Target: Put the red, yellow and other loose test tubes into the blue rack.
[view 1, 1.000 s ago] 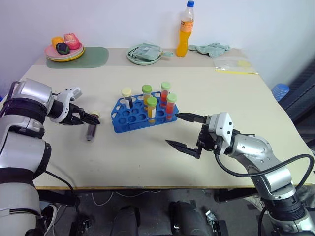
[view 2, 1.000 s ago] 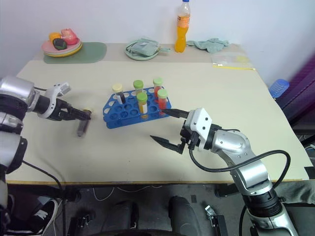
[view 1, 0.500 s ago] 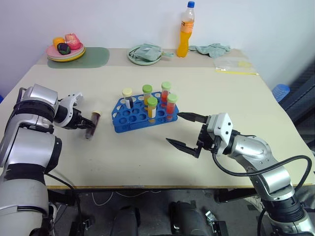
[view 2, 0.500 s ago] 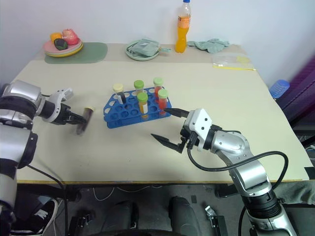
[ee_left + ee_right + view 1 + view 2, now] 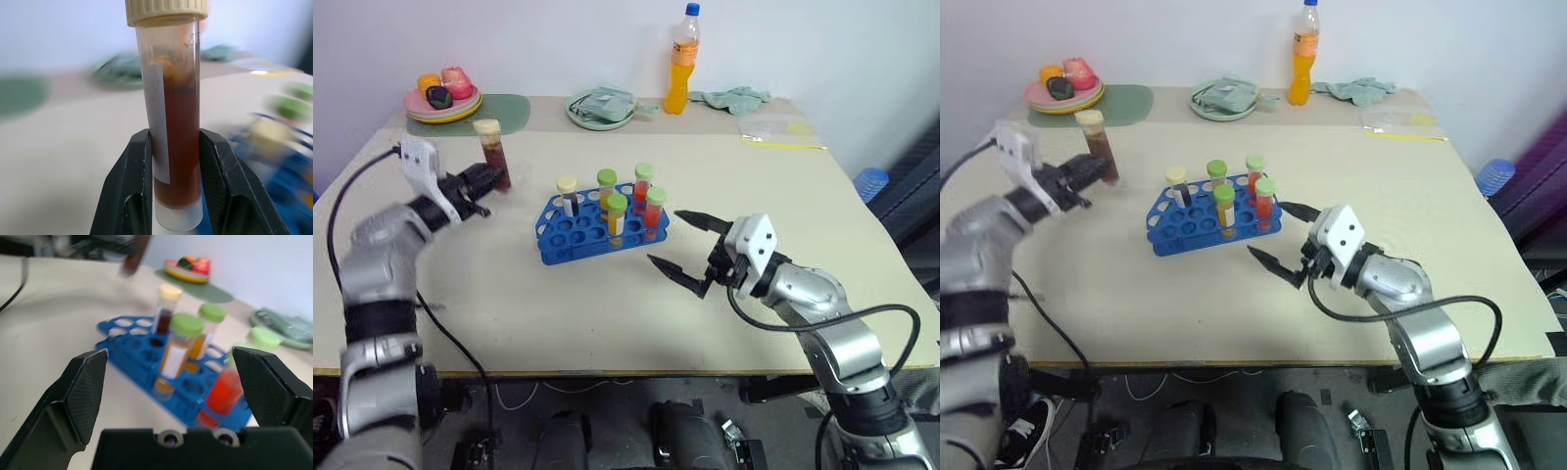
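The dark brown test tube [image 5: 494, 155] with its cream cap is upright and lifted clear of the table, clamped near its lower end between the two black fingers [image 5: 131, 186] of the left gripper [image 5: 485, 180]. In the left wrist view, a white label strip runs down the tube's side and the brown liquid fills it to roughly two thirds. The tube is held up to the left of the blue rack [image 5: 570, 238] and apart from it.

The blue rack sits on the beige table [image 5: 607, 313] near its centre. Five tubes stand upright in it: one cream-capped tube with dark liquid [image 5: 567, 193] at the left end, two green-capped yellow tubes [image 5: 615, 213], and two green-capped red tubes [image 5: 653, 209] toward the right end. The front row of holes is partly occupied.

The right gripper [image 5: 677, 247] hovers just right of the rack, above the table, its fingers spread wide with nothing between them; its wrist view faces the rack.

Along the far edge of the table are a stack of plates with toy food [image 5: 440, 96] beside a green mat [image 5: 504, 113], a pale green dish holding a folded cloth [image 5: 600, 106], an orange drink bottle with a blue cap [image 5: 682, 59], a crumpled green cloth [image 5: 734, 98], and a clear plastic bag [image 5: 775, 129].
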{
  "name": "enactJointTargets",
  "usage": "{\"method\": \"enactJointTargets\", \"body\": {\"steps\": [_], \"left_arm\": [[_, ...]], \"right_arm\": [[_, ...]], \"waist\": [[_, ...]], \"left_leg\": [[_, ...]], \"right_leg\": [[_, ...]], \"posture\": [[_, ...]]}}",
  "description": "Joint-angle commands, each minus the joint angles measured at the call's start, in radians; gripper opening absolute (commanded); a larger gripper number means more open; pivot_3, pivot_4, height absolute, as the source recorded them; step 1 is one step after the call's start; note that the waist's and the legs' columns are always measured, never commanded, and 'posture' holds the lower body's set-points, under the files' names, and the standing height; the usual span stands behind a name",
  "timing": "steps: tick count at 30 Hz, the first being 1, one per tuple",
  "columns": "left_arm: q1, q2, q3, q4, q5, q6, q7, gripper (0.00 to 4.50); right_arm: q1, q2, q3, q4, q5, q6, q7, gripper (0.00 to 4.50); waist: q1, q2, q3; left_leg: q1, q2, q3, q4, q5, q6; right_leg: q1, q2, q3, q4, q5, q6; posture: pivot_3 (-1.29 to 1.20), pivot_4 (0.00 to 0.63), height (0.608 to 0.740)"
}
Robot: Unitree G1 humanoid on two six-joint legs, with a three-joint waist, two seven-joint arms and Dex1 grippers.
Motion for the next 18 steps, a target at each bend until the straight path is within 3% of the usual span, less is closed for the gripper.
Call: {"method": "enactJointTargets", "body": {"steps": [1,4,10,18], "left_arm": [[0.060,-0.050,-0.026,-0.131,0.026,-0.200,0.006,0.79],[0.089,-0.099,-0.049,-0.130,0.041,-0.283,0.029,0.79],[0.067,-0.179,-0.158,0.051,0.192,-0.583,0.075,0.79],[0.016,-0.275,-0.245,0.250,0.241,-0.742,0.125,0.79]], "right_arm": [[-0.019,0.007,-0.012,-0.012,0.005,0.010,-0.010,4.50],[-0.018,0.004,-0.013,-0.017,0.011,0.025,-0.006,4.50],[-0.025,0.007,-0.028,-0.047,0.021,0.069,-0.027,4.50],[-0.029,0.013,-0.031,-0.084,0.023,0.113,-0.066,4.50]], "waist": [[0.007,0.000,0.000],[0.017,0.000,0.000],[0.022,0.001,0.000],[0.020,0.001,-0.001]], "left_leg": [[0.000,0.000,0.000,0.000,0.000,0.000],[0.001,0.000,0.000,0.000,0.000,0.000],[0.001,-0.001,0.000,0.000,0.000,0.000],[0.001,-0.001,-0.001,0.000,0.000,0.001]], "right_leg": [[0.000,0.000,0.000,0.000,0.000,0.000],[0.002,0.000,0.000,-0.001,0.000,0.000],[0.002,0.000,0.000,-0.002,0.000,0.000],[0.002,0.001,0.000,-0.002,0.000,0.000]], "posture": [[0.00,0.150,0.740],[0.00,0.150,0.740],[0.00,0.150,0.740],[0.00,0.150,0.740]]}}
